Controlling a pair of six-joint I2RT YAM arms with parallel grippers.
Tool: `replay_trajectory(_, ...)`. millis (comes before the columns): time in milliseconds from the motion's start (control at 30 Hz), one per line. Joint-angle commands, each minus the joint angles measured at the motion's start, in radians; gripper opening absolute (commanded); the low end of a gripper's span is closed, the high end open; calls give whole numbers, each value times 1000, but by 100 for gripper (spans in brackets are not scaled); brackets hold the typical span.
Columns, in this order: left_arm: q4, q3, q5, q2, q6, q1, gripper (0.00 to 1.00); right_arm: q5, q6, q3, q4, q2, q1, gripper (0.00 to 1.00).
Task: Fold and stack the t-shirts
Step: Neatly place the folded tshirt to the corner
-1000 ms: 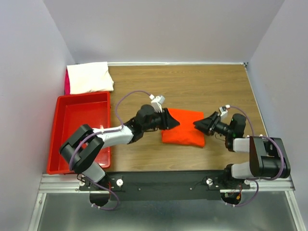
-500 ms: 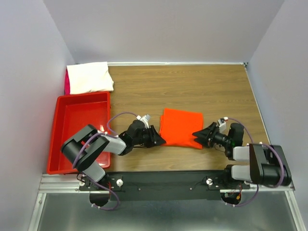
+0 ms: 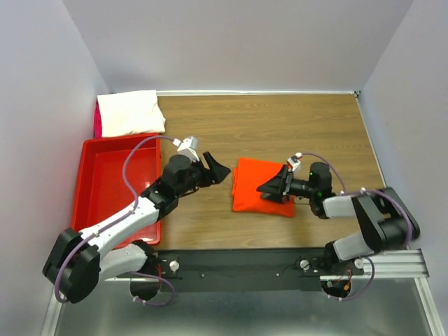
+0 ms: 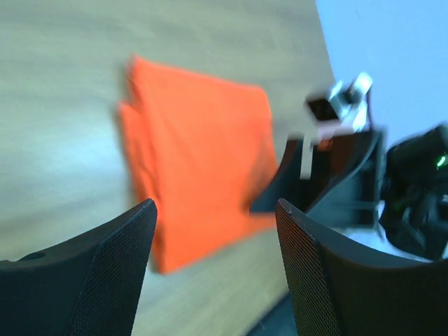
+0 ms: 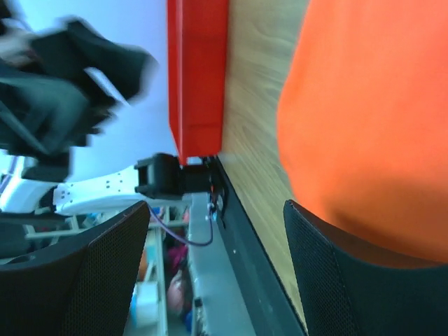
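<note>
— Wooden table [image 3: 280, 126]: where's the folded orange-red cloth t-shirt [image 3: 250, 173]?
— Centre. Left gripper [image 3: 220, 171] and right gripper [image 3: 265, 190] gape, empty. Fold seems done; next I'd grasp it and stack it on the white cloth t-shirt [image 3: 129, 112], far-left corner.

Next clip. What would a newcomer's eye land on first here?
The orange-red t-shirt, folded into a rectangle at centre, grabs the eye, with the open left claw just off its left edge and the open right claw over its right side. Then the red bin at far left, and the white t-shirt folded beyond it.
</note>
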State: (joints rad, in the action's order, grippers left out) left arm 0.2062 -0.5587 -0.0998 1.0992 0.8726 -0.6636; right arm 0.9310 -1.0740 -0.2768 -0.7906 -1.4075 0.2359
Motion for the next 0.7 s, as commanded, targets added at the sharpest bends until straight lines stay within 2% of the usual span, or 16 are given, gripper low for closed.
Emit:
replay_trajectory(0,-244,-76,187,-59,-167,64,78,-61,-12,-30,-168,-233,46,82)
replay_trajectory(67,-305,-133,210,-74,-233,102,78,-107,2,-33,-189,-397,46,82)
replay_trajectory(100,-326,-151,221,-79,-254,111,82,-112,-4,-30,-208,-450,46,82)
replay_trajectory(200,-381,-210,265,-104,-334,151,83,-86,-53,-27,-281,-620,46,75)
replay_trajectory(267,-410,-240,294,-116,-384,174,87,-60,-122,-13,-399,-602,46,73)
replay_trajectory(333,-422,-248,311,-116,-414,180,87,-57,-127,-21,-350,-521,48,73)
replay_trajectory(367,-429,-251,319,-114,-425,180,87,-60,-118,-33,-284,-477,48,73)
replay_trajectory(400,-432,-247,327,-114,-438,183,87,-70,-37,-54,-177,-416,51,73)
replay_trajectory(433,-407,-213,331,-113,-448,200,87,-277,304,-336,597,-161,128,73)
replay_trajectory(467,-397,-202,331,-113,-448,200,87,-356,371,-338,605,-159,129,73)
replay_trajectory(500,-386,-190,324,-114,-449,211,87,-413,408,-446,695,-136,185,74)
replay_trajectory(533,-375,-179,319,-114,-448,219,87,-450,425,-484,787,-116,204,73)
replay_trajectory(633,-329,-139,282,-105,-446,246,87,-584,474,-591,913,-122,291,72)
replay_trajectory(667,-320,-133,276,-101,-443,262,87,-683,503,-660,986,-146,351,72)
